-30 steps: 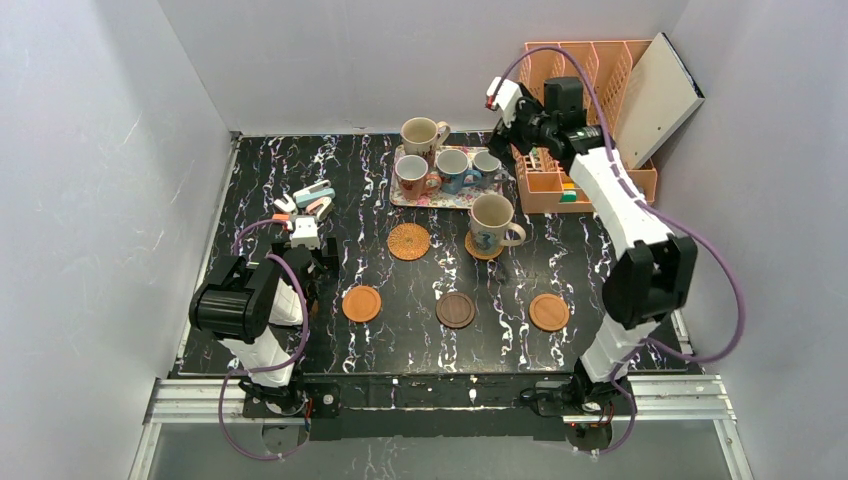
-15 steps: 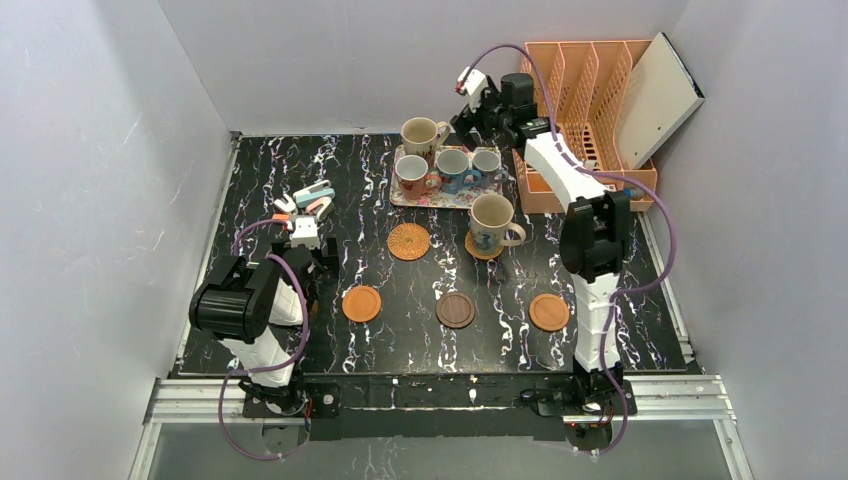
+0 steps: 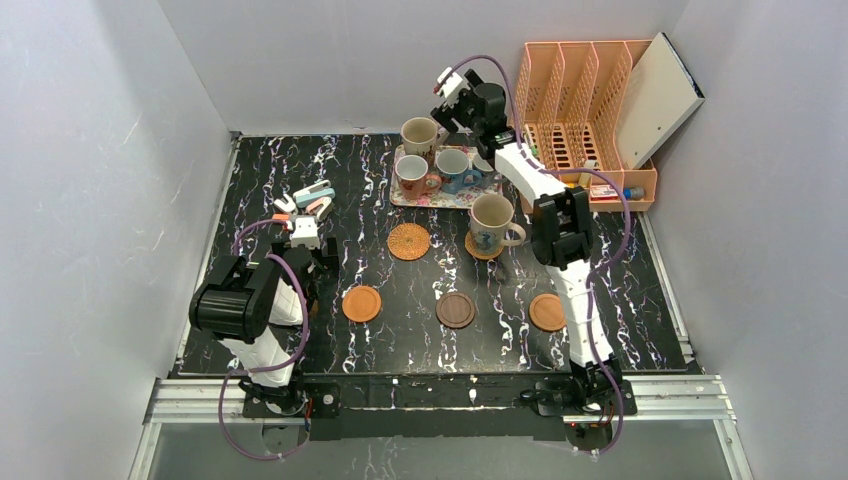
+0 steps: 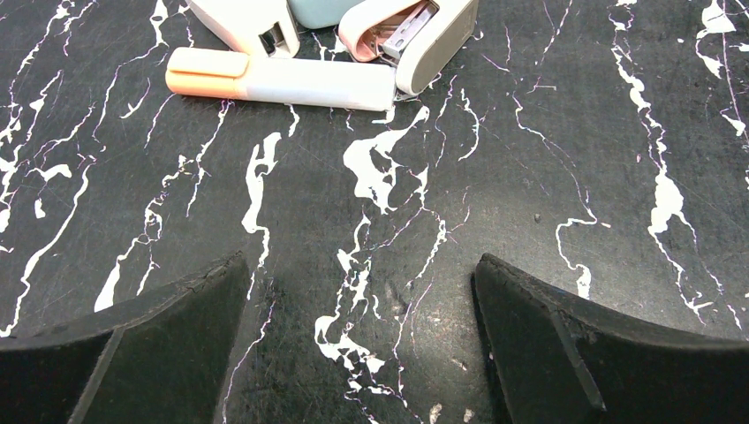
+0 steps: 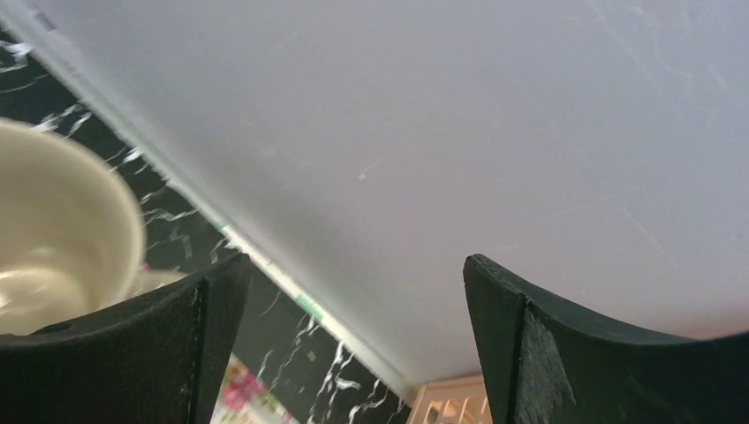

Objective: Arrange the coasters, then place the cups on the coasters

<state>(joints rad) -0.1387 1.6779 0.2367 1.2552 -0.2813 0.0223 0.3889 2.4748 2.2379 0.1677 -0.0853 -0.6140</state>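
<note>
Top external: black, white-veined tabletop (image 3: pixel 400 345) boxed in by pale grey walls (image 3: pixel 330 60). One cream cup (image 3: pixel 491 220) sits on a woven coaster (image 3: pixel 473 248), with four bare coasters (image 3: pixel 455 309) mid-tabletop. Three cups (image 3: pixel 453 168) on floral tray (image 3: pixel 440 200), second cream cup (image 3: pixel 420 134) at its far side. Right claw (image 5: pixel 353 283) is spread wide, empty, above that cup by the back wall. Left claw (image 4: pixel 362 274) likewise, low over tabletop.

Black white-veined table (image 3: pixel 380 180), floral tray (image 3: pixel 430 202), blue cup (image 3: pixel 453 166), dark brown coaster (image 3: pixel 455 310), woven orange coaster (image 3: pixel 408 241), peach rack (image 3: pixel 585 95)
</note>
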